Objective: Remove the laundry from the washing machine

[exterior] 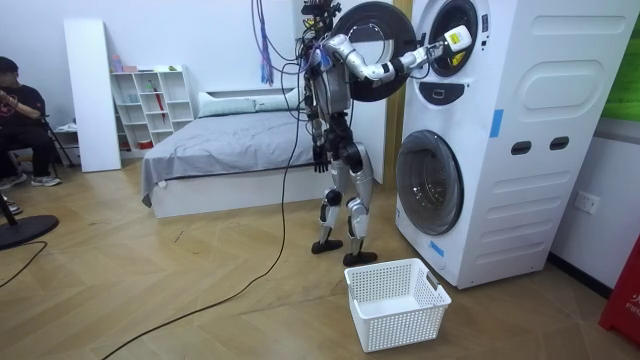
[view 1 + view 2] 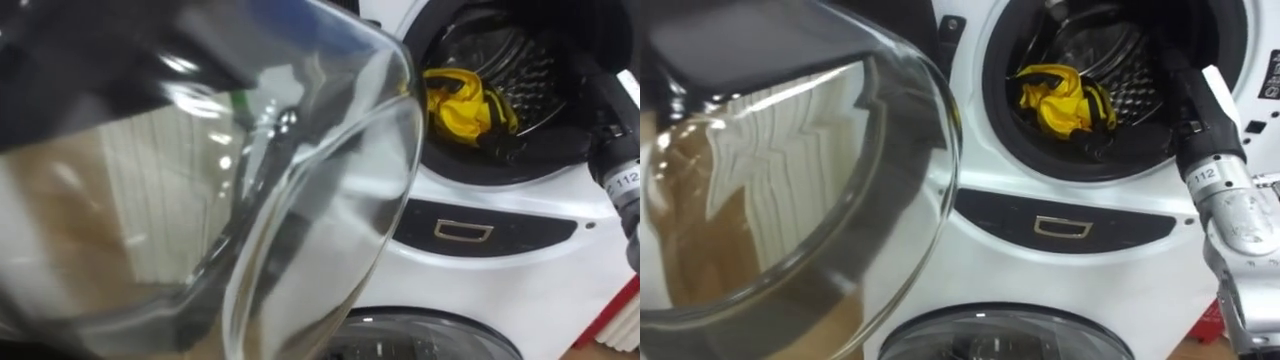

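Your right hand [image 2: 1183, 95] is reaching into the upper drum [image 2: 1132, 65], upper right of the frame, beside the yellow garment [image 2: 1060, 100]; fingers hidden, cannot tell their grip.

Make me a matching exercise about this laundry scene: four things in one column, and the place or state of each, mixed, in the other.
Things:
1. yellow garment
2. upper door
3. lower door
4. white basket

Place or state:
a. shut
b. on the floor
c. inside the upper drum
d. swung open

Pairs: 1-c, 2-d, 3-a, 4-b
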Controlling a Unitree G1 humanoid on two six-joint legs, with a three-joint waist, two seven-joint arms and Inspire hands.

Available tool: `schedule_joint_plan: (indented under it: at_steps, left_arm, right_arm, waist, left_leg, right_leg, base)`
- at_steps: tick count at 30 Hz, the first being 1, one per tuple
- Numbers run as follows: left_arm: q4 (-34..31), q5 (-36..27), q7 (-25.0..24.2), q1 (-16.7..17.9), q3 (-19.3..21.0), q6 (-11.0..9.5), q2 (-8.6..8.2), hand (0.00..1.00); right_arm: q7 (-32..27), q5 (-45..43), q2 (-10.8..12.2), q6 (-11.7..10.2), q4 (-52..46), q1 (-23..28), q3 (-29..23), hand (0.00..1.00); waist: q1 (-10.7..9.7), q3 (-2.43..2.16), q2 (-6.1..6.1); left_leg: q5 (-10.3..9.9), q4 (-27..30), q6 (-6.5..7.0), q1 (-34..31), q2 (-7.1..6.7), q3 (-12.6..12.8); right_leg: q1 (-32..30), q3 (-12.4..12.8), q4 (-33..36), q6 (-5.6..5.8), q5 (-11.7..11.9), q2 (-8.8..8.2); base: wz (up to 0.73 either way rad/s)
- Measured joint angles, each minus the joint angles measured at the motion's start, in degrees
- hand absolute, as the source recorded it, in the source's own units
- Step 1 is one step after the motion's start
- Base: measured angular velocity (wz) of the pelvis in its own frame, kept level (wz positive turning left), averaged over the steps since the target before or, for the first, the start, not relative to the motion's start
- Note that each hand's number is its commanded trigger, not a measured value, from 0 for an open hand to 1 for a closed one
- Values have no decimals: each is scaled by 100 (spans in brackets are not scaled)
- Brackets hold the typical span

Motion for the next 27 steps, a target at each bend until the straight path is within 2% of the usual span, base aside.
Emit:
schedule_joint_plan:
  at_steps: [3, 7, 12, 15, 19, 24, 27]
  left_arm:
    - [0, 16, -40, 2, -11, -37, 26, 0]
    - [-16, -32, -109, -8, -124, -121, 59, 0]
    - [-11, -6, -134, -2, -181, -229, 170, 0]
    - [2, -7, -161, -9, -181, -324, 169, 0]
    - [13, -10, -249, 7, -180, -379, 169, 0]
    - [29, -2, -268, 15, -179, -444, 171, 0]
    - [17, 7, -374, -25, -176, -484, 207, 0]
  right_arm:
    - [127, -3, -57, 52, -44, 0, 9, 0]
    - [49, -100, -58, 246, -309, 1, 73, 0]
    - [-59, -818, -40, 445, -705, 35, 289, 0]
    - [-35, -958, -39, 491, -857, 43, 346, 0]
    - [156, -929, -45, 670, -1150, 43, 364, 0]
    - [463, -989, -68, 692, -1499, 42, 470, 0]
    - [891, -1049, -68, 668, -1959, 30, 743, 0]
  waist:
    - [-2, 17, -40]
    - [-9, 14, -59]
    - [-8, 16, -32]
    - [-24, 18, -19]
    - [-52, 4, -42]
    - [-83, -3, -56]
    - [62, 5, -71]
  left_leg:
    - [1, 0, -18, -3, 5, 1]
    - [9, -7, -24, -57, 8, 13]
    - [-13, -8, -72, -56, 73, 101]
    - [-20, -14, -100, -54, 91, 117]
    - [-16, -22, -144, -87, 100, 140]
    - [-20, -36, -227, -89, 156, 140]
    - [-37, -37, -297, -84, 215, 122]
  right_leg:
    - [-8, 1, 1, -5, -1, 4]
    - [-82, 31, 12, -23, 11, 17]
    - [-102, 120, 29, -74, 25, 107]
    - [-110, 129, 31, -97, 12, 139]
    - [-155, 149, 17, -146, 20, 184]
    - [-180, 191, 13, -231, 2, 255]
    - [-183, 171, 12, -296, -40, 309]
  base:
    - [0]
    - [-6]
    - [-10]
    - [-4]
    - [-5]
    - [-2]
    - [5]
